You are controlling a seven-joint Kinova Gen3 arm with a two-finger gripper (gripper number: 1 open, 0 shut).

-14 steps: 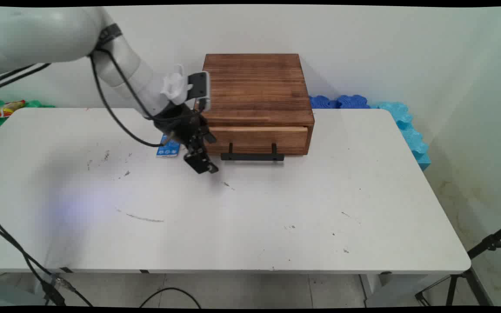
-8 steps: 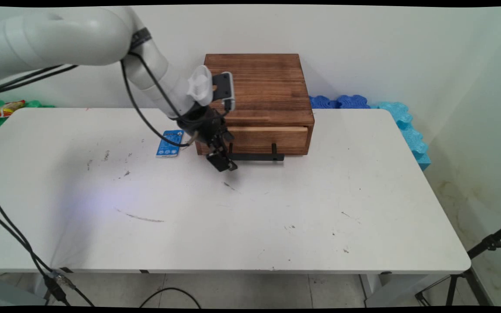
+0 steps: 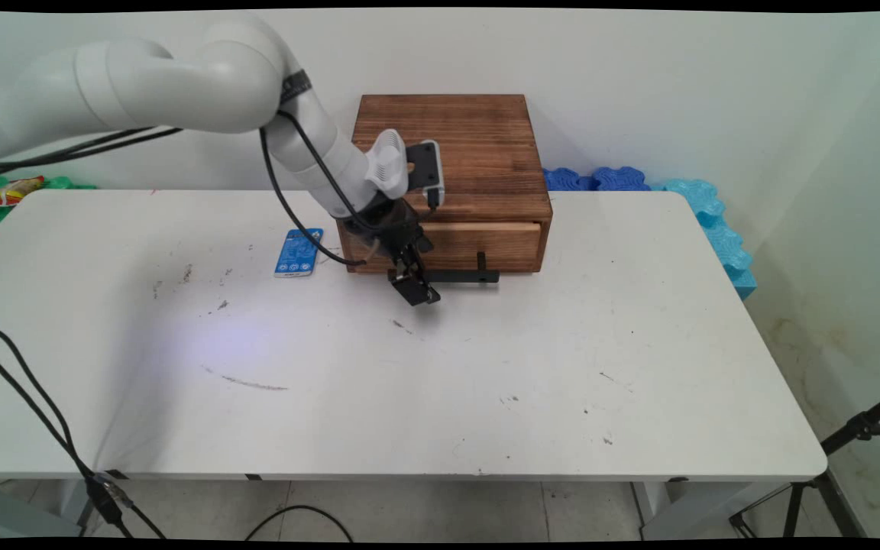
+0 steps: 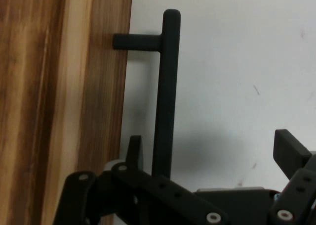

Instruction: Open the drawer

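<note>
A brown wooden box (image 3: 451, 153) stands at the table's back middle, its drawer front (image 3: 478, 246) closed flush. A black bar handle (image 3: 457, 276) runs along the drawer's lower edge. My gripper (image 3: 418, 294) hangs low over the handle's left end, tilted down toward the table. In the hand view the handle bar (image 4: 165, 96) runs up the picture beside the wooden front (image 4: 59, 106). The gripper (image 4: 212, 153) is open, with the bar between its fingers, close to the left finger (image 4: 134, 151) and far from the right one (image 4: 291, 151).
A small blue card (image 3: 299, 253) lies flat on the table (image 3: 440, 382) just left of the box. Blue foam pieces (image 3: 638, 180) sit behind the table's right corner. Black cables (image 3: 27, 397) hang at the left, and a tripod (image 3: 852, 435) stands at the lower right.
The arm has swung right along the front of the box, carrying the gripper from beside the blue card to the handle's left end.
</note>
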